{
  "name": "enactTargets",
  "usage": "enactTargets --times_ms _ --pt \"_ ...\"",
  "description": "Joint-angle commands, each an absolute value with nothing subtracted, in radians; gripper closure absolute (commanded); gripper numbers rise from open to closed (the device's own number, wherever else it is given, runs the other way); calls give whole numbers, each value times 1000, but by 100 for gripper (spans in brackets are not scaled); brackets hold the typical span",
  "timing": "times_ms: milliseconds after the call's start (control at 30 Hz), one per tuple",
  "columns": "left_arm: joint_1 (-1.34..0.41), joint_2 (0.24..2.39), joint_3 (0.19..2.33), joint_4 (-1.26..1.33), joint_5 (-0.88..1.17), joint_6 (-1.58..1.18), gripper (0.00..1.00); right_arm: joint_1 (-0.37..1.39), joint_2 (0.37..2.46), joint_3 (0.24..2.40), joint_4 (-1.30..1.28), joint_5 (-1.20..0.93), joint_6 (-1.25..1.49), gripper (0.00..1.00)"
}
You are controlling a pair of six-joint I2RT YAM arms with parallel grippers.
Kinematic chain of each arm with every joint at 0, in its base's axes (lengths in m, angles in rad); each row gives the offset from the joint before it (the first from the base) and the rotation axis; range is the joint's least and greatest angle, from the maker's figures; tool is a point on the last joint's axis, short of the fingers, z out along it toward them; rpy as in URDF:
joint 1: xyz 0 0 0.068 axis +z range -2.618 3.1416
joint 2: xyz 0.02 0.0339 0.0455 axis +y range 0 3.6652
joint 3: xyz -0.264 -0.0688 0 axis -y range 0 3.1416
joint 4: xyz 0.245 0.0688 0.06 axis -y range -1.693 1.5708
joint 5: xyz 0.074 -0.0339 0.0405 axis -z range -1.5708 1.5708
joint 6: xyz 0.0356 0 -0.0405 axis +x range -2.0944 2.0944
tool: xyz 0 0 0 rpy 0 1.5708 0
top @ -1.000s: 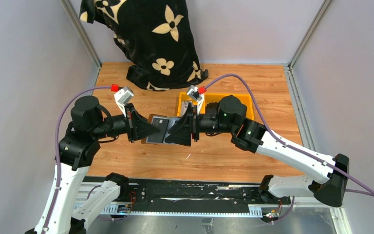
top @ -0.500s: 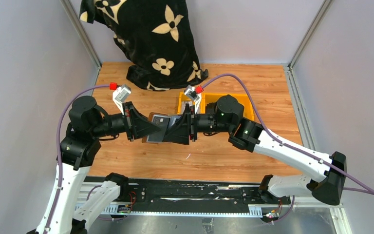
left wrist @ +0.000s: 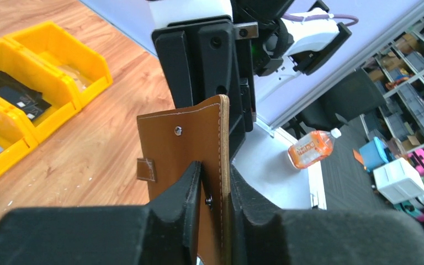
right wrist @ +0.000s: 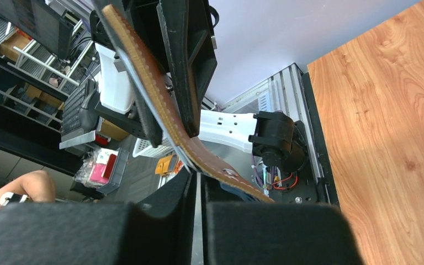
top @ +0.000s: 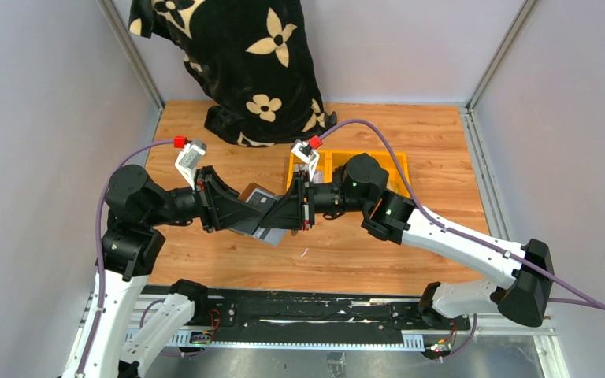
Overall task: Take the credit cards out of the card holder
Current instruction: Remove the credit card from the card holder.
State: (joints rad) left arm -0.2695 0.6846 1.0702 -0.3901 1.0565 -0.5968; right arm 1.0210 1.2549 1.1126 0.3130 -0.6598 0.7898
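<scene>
As we look down from above, the card holder [top: 254, 211] hangs clear of the wooden table [top: 362, 252], caught between the two arms just left of the yellow bins [top: 390, 161] and a touch nearer the robot than they are. It sits tilted, its nearer end dipping lower.

From the left wrist we get brown leather [left wrist: 185, 138] standing on edge, a small snap stud [left wrist: 178, 131] near its top and a little closing tab [left wrist: 146, 169] on its side. The left gripper [left wrist: 215, 179] is easing its hold: one black finger on each face, at the stitched edge.

Over to the right wrist, where the holder's stitched edge [right wrist: 160, 110] runs down across the picture. The right gripper [right wrist: 199, 185] has its jaws drawn almost together on a thin pale layer at the holder's lower end, while the leather flap with its snap [right wrist: 229, 174] bends past one finger. Card or clear sleeve? We cannot tell, but we can pick out a dark card in the view from above.

Overhead, the two grippers [top: 248, 211] [top: 277, 224] point at each other tip to tip, left of the bins.

The bins hold dark flat items [left wrist: 14, 94]. Beyond the bins and to their left, a black cloth with cream flowers [top: 236, 63] is heaped against the back wall. Well away from the bins, off the table, we spot an orange bottle [left wrist: 311, 149] on the floor.
</scene>
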Motion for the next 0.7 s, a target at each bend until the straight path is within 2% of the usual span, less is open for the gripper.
enactTargets --times_ms 0,100,333,667 --pt "-284 686 1037 -379 1193 -667 75 1021 1246 1122 518 -631 831 96" --pt "-285 685 1040 -376 1197 -670 73 1020 1232 1109 519 -635 827 100" --pt "-284 685 1047 -342 1181 -702 81 1019 1190 1024 546 -625 836 100" --pt "-271 687 1074 -337 1165 -703 99 1019 1149 956 557 -600 849 100"
